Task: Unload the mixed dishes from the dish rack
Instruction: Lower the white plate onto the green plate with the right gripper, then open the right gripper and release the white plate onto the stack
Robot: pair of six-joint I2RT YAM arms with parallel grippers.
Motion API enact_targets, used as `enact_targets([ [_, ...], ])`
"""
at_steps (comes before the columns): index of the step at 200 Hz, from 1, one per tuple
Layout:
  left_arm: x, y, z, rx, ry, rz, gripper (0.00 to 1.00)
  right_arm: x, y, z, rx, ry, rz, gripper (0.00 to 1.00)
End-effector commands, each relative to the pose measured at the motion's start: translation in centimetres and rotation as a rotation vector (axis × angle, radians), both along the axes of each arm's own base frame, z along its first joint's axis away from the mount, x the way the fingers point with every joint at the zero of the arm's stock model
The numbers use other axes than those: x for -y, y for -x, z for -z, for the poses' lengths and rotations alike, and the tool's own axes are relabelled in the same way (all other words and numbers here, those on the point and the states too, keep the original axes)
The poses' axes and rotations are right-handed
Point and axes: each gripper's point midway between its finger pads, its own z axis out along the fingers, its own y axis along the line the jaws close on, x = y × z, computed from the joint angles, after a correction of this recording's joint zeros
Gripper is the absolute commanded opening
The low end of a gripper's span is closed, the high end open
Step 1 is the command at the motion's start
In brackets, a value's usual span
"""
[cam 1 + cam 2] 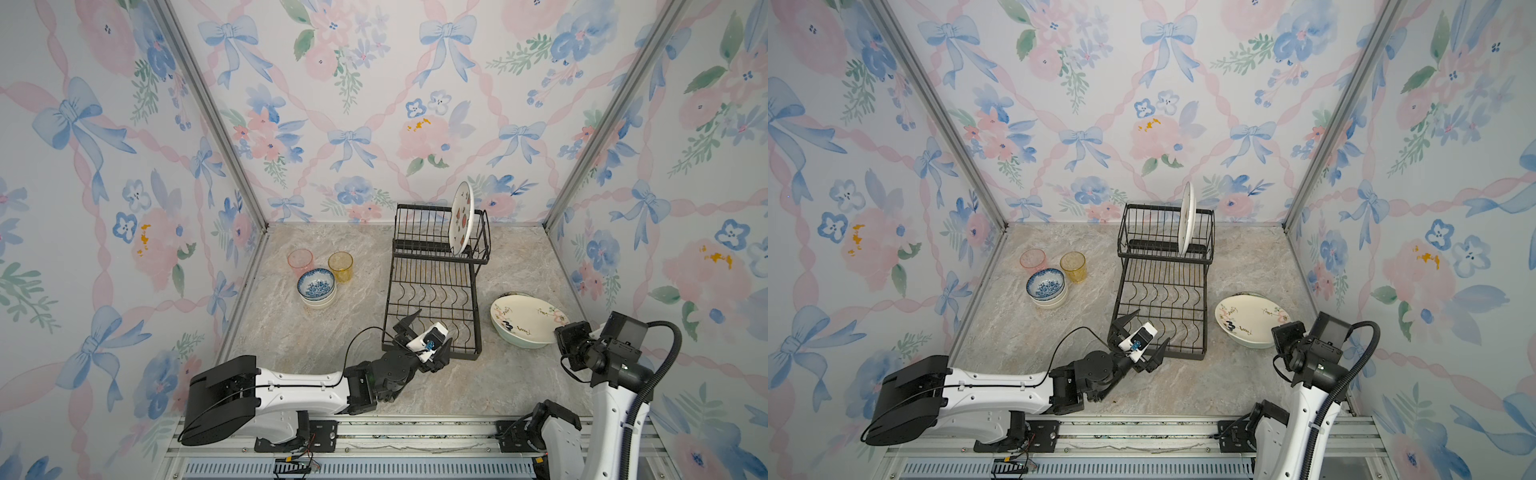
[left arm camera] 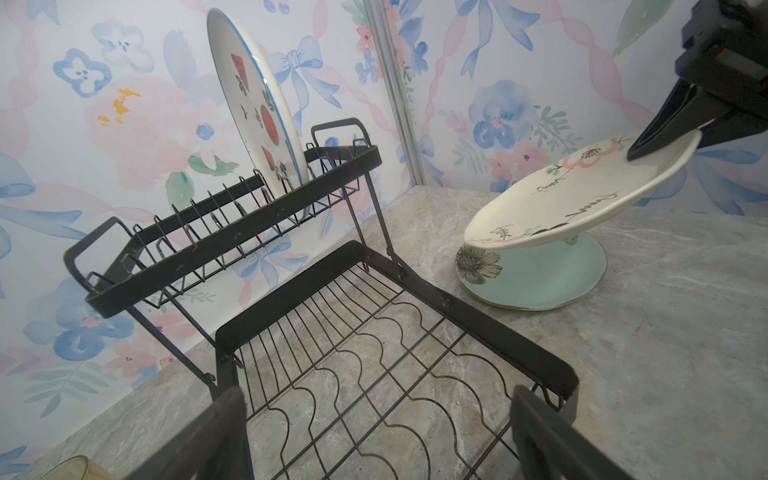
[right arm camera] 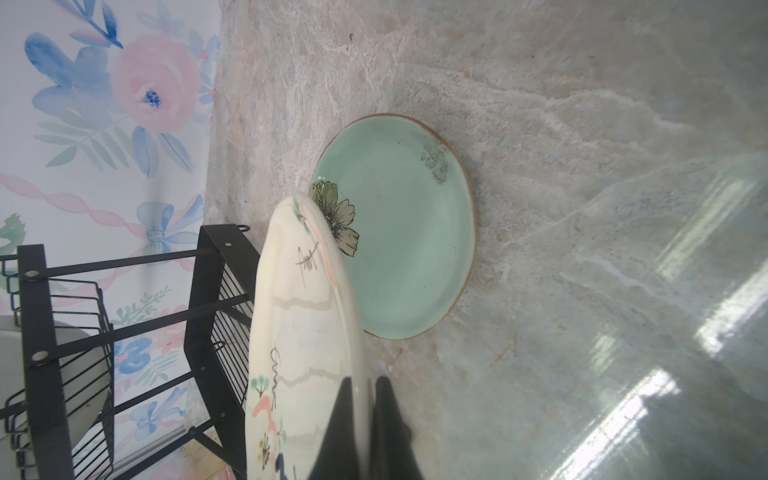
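My right gripper (image 3: 363, 386) pinches the rim of the cream floral ceramic plate (image 1: 528, 320), its low edge still held above the mint-green flower plate (image 3: 407, 232) on the marble-look table (image 1: 316, 357); my left gripper (image 1: 428, 334) stands spread at the black wire dish rack (image 1: 432, 291), where only one upright fruit-print cream plate (image 1: 462, 218) is left to unload.

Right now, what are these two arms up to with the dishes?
They are emptying a rack. The right claw is shut on a cream plate by its rim, holding it tilted over a mint plate lying on the table. The left claw hangs open at the front of the rack's empty lower tray. One fruit plate stands in the upper shelf; bowls and two tumblers sit on the table.
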Motion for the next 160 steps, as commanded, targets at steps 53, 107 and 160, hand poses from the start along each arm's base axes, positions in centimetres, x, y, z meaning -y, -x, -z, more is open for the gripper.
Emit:
enact_targets([
  [53,-0.1,-0.1,0.2,-0.011,0.022,0.005,0.98,2.0,-2.5,-0.7,0.050,0.085,-0.021,0.00],
  [107,-0.1,-0.1,0.3,-0.011,0.018,0.003,0.98,3.1,-3.7,2.0,-0.004,0.096,-0.040,0.00],
  [160,-0.1,-0.3,0.5,-0.010,0.011,-0.003,0.98,4.0,-4.2,3.8,-0.031,0.133,-0.052,0.00],
])
